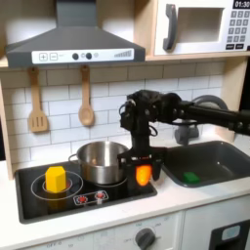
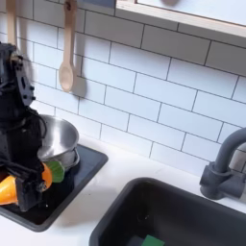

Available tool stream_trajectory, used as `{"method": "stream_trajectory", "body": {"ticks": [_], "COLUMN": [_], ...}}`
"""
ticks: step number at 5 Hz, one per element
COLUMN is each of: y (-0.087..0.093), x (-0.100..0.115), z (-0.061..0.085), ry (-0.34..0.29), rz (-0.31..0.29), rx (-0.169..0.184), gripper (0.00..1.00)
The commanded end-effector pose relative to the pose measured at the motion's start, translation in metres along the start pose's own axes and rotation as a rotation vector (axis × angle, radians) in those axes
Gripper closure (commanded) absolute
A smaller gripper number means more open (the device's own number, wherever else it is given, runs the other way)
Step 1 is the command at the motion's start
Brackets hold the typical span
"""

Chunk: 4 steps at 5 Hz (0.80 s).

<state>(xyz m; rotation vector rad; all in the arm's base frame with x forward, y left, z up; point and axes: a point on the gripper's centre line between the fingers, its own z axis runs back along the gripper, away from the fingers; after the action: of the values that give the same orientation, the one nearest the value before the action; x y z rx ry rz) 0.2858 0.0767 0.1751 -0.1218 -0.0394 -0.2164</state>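
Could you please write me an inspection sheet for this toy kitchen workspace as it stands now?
Surface: black stovetop set in a white counter, sink at the first exterior view's right.
Job's things: orange carrot-like toy in the gripper, lifted clear of the stovetop beside the silver pot.
Clutter: yellow block on the stovetop; green piece in the sink.
Grippers: gripper shut on the toy, pointing down.
Cables: black cables on the arm near the gripper.
Surroundings: tiled wall, wooden spatula and wooden spoon hanging, range hood, microwave, grey faucet.
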Motion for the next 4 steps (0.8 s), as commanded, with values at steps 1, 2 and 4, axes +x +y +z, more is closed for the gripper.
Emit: {"method": "stream_trajectory", "body": {"ticks": [1,2,4], "y": [0.005,0.015,0.045], "x": [-0.002,-0.001,0.004], "z": [0.030,0.040,0.043], "ry": [-0.046,-0.064,-0.068], "rz": [0.052,0.084,0.159], "rx": [-0.021,-0.019,-0.020], "gripper": [1.00,1.00,1.00]}}
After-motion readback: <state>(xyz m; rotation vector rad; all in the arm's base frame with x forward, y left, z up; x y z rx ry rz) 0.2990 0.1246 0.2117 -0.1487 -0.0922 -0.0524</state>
